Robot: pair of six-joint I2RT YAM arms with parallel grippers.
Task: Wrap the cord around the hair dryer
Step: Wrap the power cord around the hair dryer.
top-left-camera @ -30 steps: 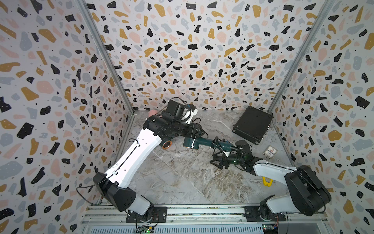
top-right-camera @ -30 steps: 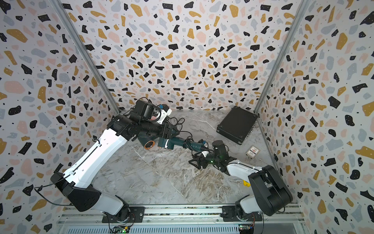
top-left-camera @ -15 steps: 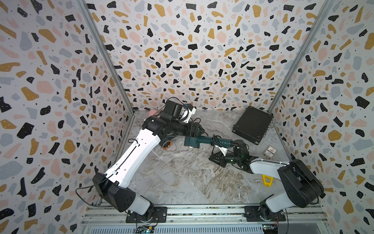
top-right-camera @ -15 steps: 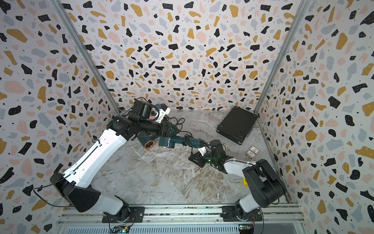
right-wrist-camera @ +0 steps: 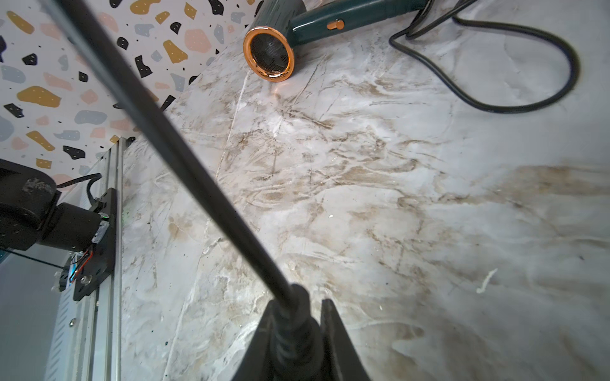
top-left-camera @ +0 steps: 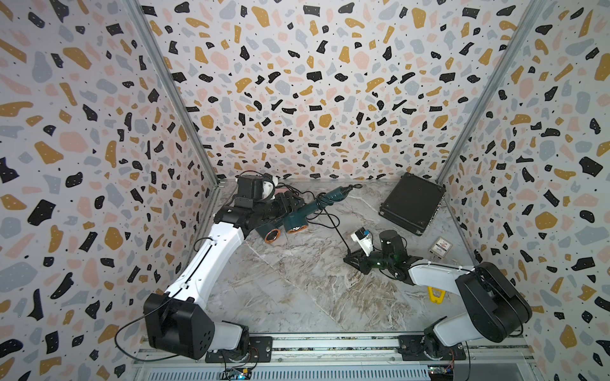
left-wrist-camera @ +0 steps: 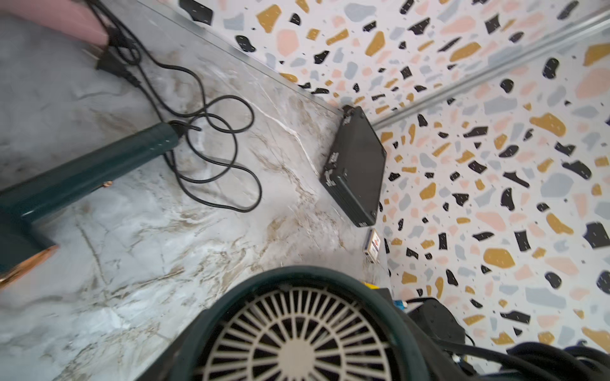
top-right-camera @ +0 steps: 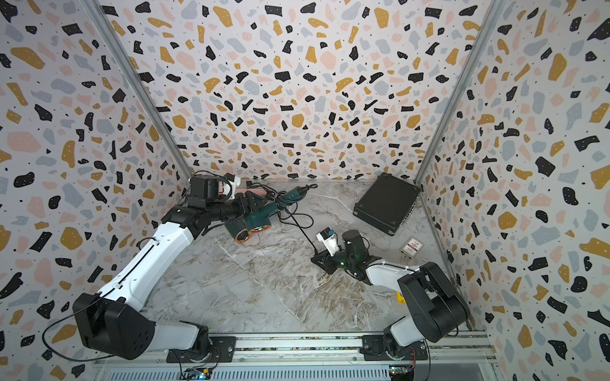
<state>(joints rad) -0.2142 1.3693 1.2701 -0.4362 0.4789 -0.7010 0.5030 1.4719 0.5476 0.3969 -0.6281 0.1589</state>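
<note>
The teal hair dryer [top-left-camera: 310,207] lies at the back left, its handle pointing at the back wall and its copper-rimmed nozzle [right-wrist-camera: 269,54] facing the front. Its black cord [top-left-camera: 335,229] runs taut from the handle down to my right gripper [top-left-camera: 348,259], which is shut on a ribbed part of the cord [right-wrist-camera: 198,184]. My left gripper [top-left-camera: 290,207] is shut on a teal dryer barrel, and that barrel's white rear grille [left-wrist-camera: 297,336] hides the jaws. Two copper nozzles [top-left-camera: 272,236] sit side by side. I cannot tell which barrel the handle joins.
A black case [top-left-camera: 412,203] lies at the back right. A small white box [top-left-camera: 440,247] and a yellow item [top-left-camera: 435,295] sit by the right wall. Loose cord loops, a black plug [left-wrist-camera: 110,64] and a pink object [left-wrist-camera: 66,19] lie near the back wall.
My right gripper has shut on the cord. The left arm has drawn back to the left with the dryer. The dryer's handle has swung toward the back wall, pulling the cord taut.
</note>
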